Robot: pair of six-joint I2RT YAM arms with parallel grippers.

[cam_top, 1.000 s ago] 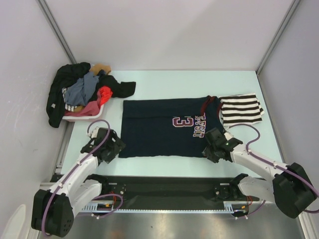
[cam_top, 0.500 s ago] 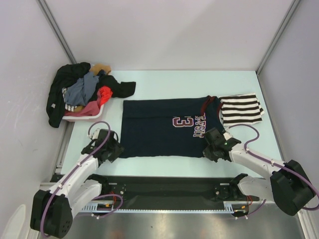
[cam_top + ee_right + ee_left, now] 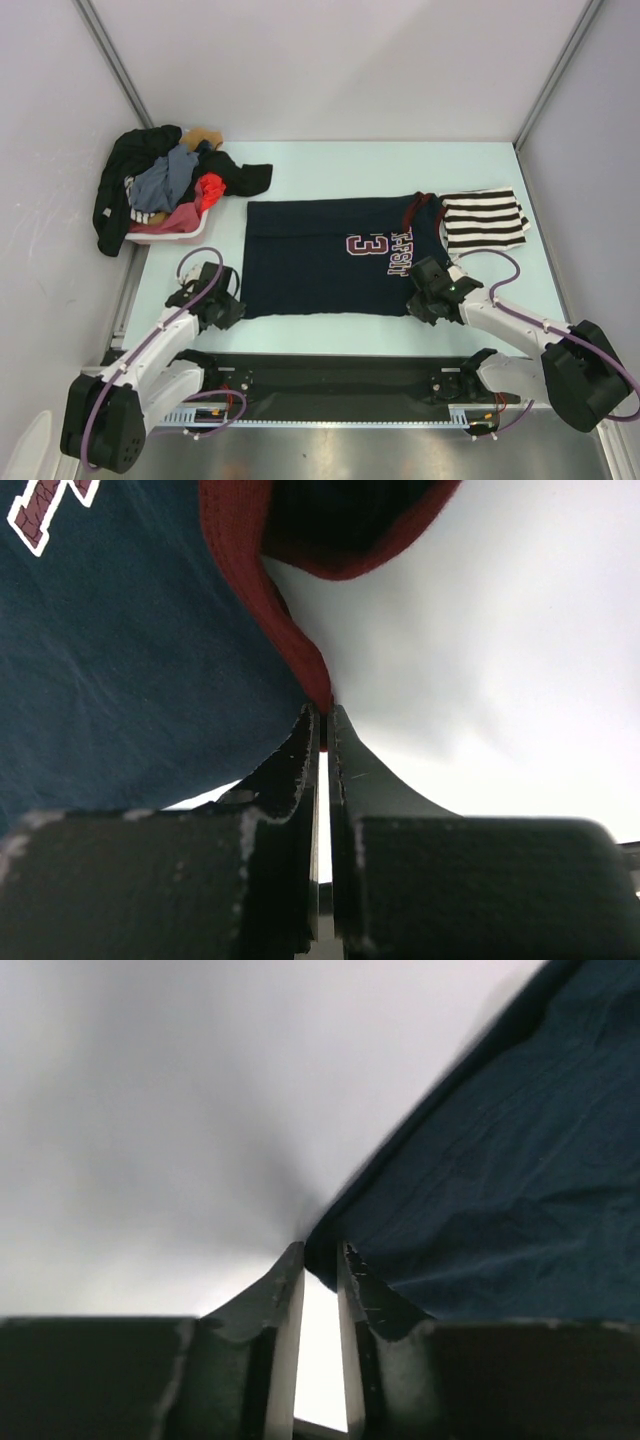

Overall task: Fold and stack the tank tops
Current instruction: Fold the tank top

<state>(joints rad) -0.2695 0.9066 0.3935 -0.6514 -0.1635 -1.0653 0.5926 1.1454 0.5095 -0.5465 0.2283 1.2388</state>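
The navy tank top (image 3: pixel 330 255) with its white-edged dark red "3" lies flat, folded, mid-table. The striped tank top (image 3: pixel 483 220) rests folded to its right, touching its edge. My left gripper (image 3: pixel 235 310) is at the navy top's near-left corner. In the left wrist view its jaws (image 3: pixel 320 1250) stand narrowly apart with the corner of the navy cloth (image 3: pixel 500 1160) between the tips. My right gripper (image 3: pixel 418 300) is at the near-right corner. In the right wrist view it (image 3: pixel 326 712) is shut on the dark red trim (image 3: pixel 240 540) of the navy cloth (image 3: pixel 130 650).
A pale pink basket (image 3: pixel 172 236) at the back left is heaped with dark, grey and red clothes (image 3: pixel 170 180), some hanging over its sides. Grey walls close in the table on the left, back and right.
My left gripper has slid a little toward the navy top's corner and its jaws have narrowed around it. My right gripper has closed on the red trim.
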